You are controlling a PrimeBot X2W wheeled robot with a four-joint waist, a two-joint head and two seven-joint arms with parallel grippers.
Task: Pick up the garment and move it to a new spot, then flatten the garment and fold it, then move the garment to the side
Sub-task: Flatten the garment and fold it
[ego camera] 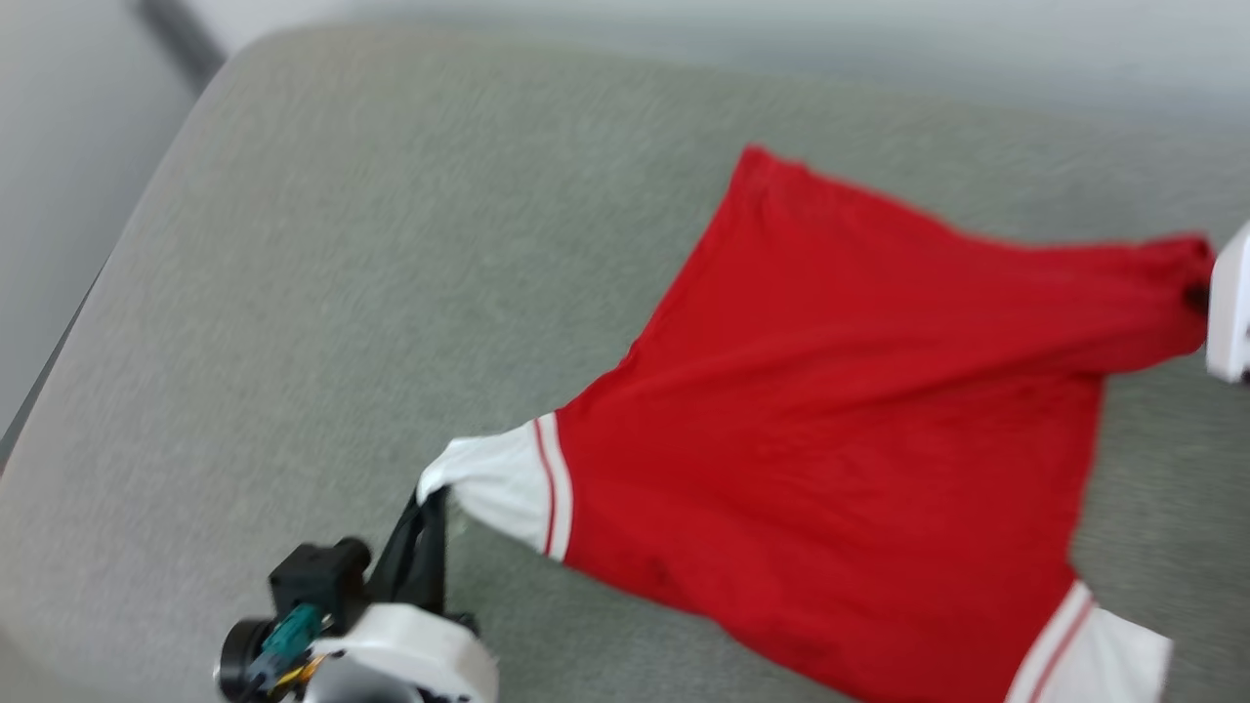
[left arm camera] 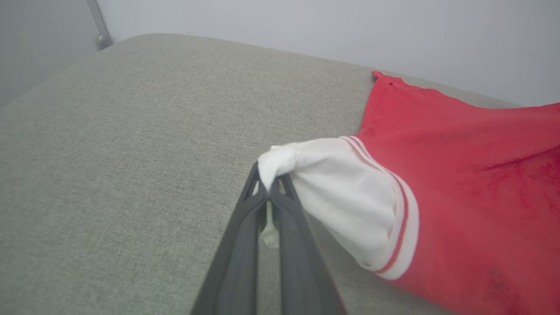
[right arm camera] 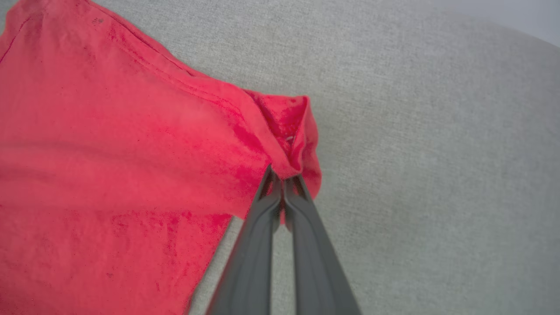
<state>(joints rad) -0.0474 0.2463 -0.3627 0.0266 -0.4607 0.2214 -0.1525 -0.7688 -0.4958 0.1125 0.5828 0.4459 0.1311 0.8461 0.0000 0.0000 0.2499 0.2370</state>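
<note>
Your left gripper [left arm camera: 267, 186], at seven o'clock, clamps the white sleeve tip [left arm camera: 275, 162] of the red T-shirt [ego camera: 830, 410], your right gripper [right arm camera: 284, 179] at three o'clock its hem corner [right arm camera: 302, 127]; hard stretching may pull either free.

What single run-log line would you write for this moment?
left fingers: shut on sleeve | right fingers: shut on hem corner | shirt: stretched between them over cushion

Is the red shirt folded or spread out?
Spread out: the garment lies open on the grey cushion, pulled between the left gripper at a white sleeve and the right gripper at a red corner.
</note>
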